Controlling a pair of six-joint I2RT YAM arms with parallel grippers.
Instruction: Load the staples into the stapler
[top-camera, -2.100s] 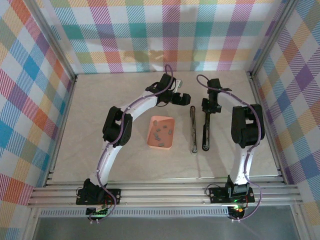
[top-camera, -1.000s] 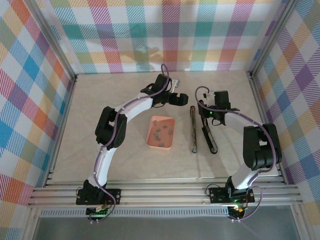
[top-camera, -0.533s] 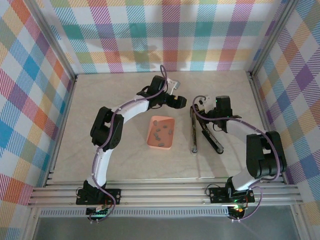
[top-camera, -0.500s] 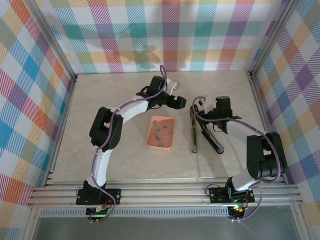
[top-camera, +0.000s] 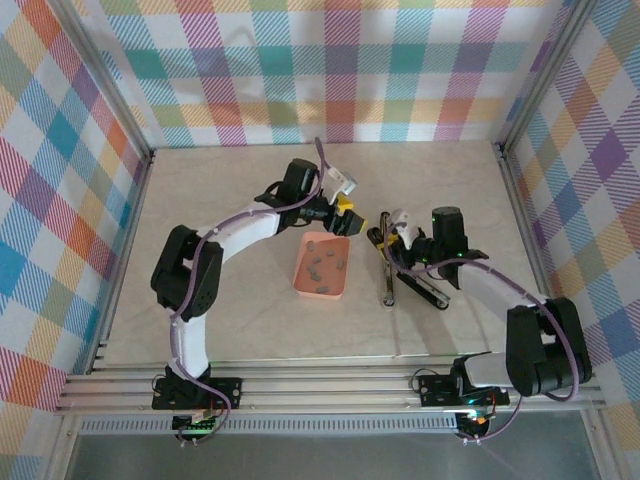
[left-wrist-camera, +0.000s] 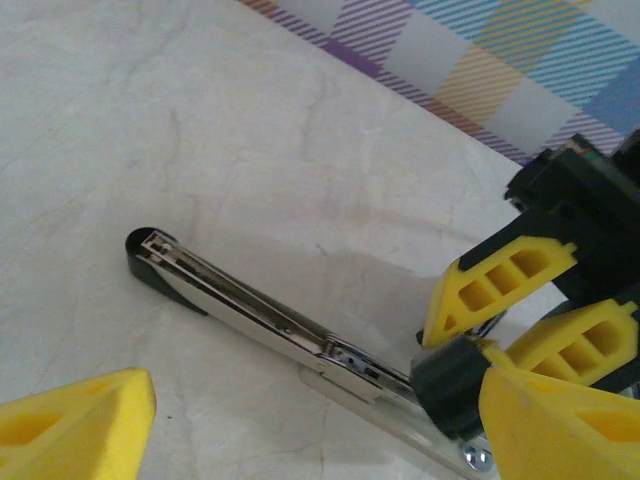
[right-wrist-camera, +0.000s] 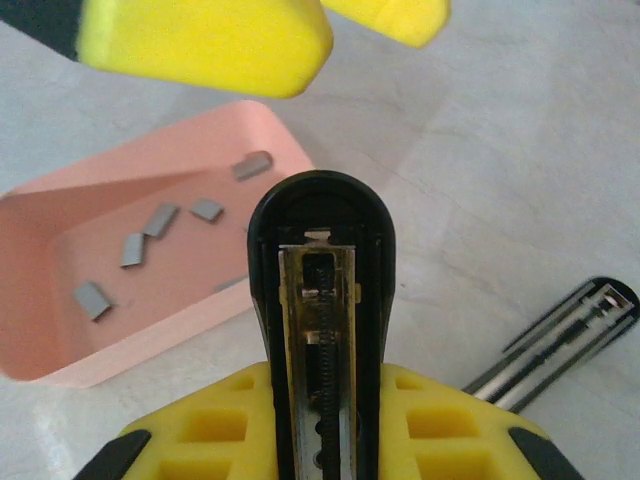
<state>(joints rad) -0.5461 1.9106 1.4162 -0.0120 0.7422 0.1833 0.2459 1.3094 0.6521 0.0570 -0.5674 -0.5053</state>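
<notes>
Risk no. 1 is a clash: my left fingers (left-wrist-camera: 75, 425), spread wide w/ nothing between, hang just beside the right fingers (right-wrist-camera: 200, 440), which clamp the stapler (right-wrist-camera: 320, 230) lid. Tiny staples (right-wrist-camera: 160, 220) lie loose in the tray (right-wrist-camera: 150, 350), so they'll prob. slip from a pinch. Tray wall crowds the pick; counter (top-camera: 260, 320) nearer me is open.

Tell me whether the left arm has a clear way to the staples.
Probably yes: the left gripper hangs open near the tray, the staples lie uncovered in it, and the right gripper holds the stapler off to one side.
</notes>
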